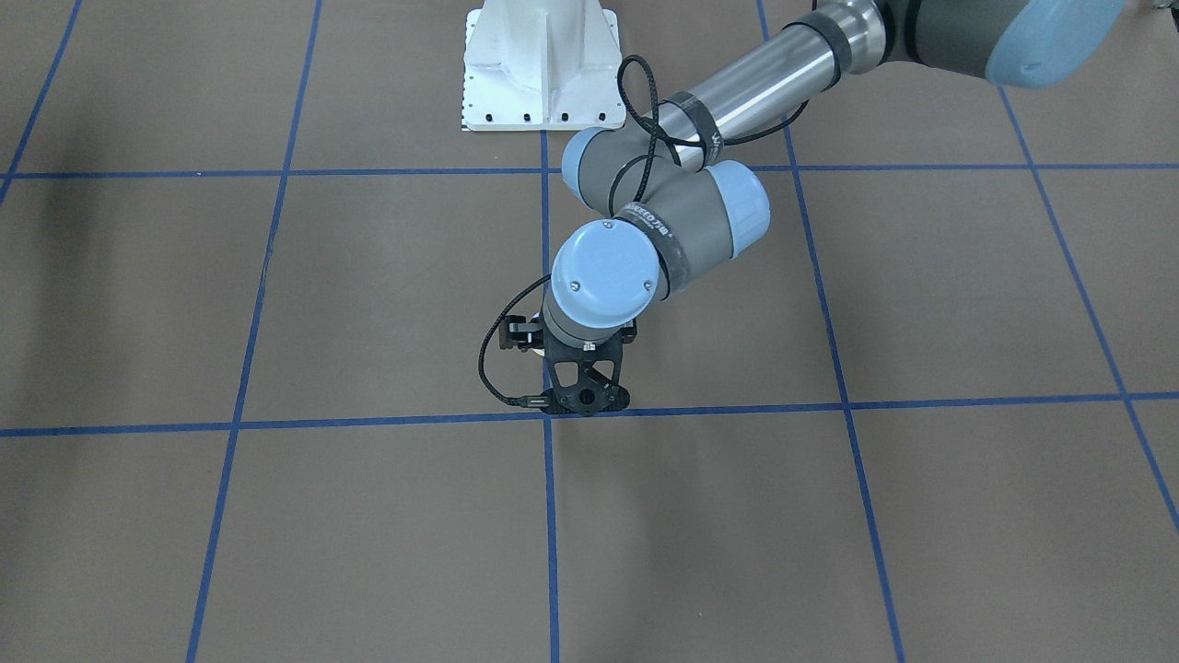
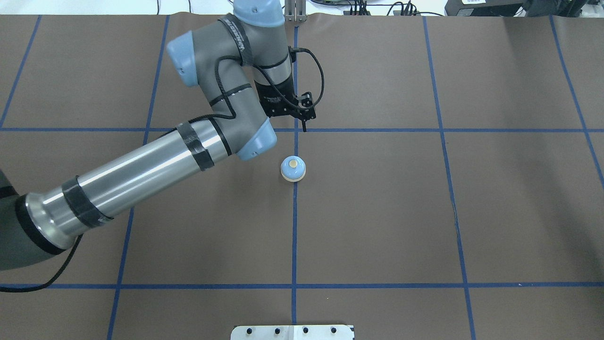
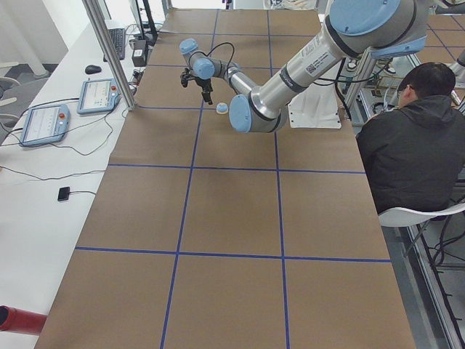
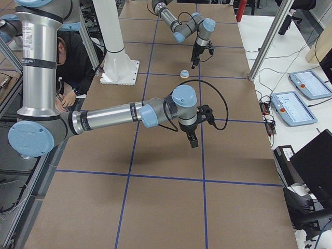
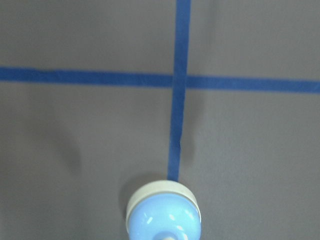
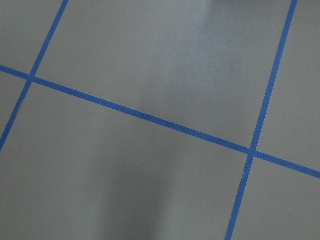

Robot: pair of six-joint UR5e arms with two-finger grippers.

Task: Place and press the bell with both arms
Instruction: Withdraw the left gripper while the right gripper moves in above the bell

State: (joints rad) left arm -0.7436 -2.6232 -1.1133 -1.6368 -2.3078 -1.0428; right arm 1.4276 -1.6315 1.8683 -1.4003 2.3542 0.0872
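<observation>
1. The left gripper [image 2: 304,126] hung fingers-down over a crossing of blue tape lines [image 2: 377,130]. Its fingers were spread wide apart, with nothing between them.
2. The bell [image 2: 293,168] stood upright on the table [image 2: 472,212], cream button upward. It sat on the lengthwise tape line, just on the robot's side of that crossing. It was near the left gripper but clear of it, touched by neither arm.
3. The left wrist camera looked down on the same crossing, with the bell [image 5: 164,215] at the bottom edge of its picture. None of the fingers showed there.
4. Behind the gripper, the left arm [image 2: 141,174] bent at its grey wrist joints with light-blue caps. A black cable looped around them, and the silver forearm ran back towards the robot's left.
5. The right gripper [image 4: 193,141] appeared only in the side view from the robot's right. It pointed down over the brown surface, well apart from the bell [image 4: 183,73]. I cannot tell whether its fingers were spread or closed.
6. The right wrist camera showed only brown paper and tape lines.
7. The right arm [image 4: 109,118] stretched out nearly level above the table.
8. A white pedestal [image 1: 543,64] stood bolted at the robot's side of the table.
9. A person in a dark jacket [image 3: 410,145] sat beside the table.
</observation>
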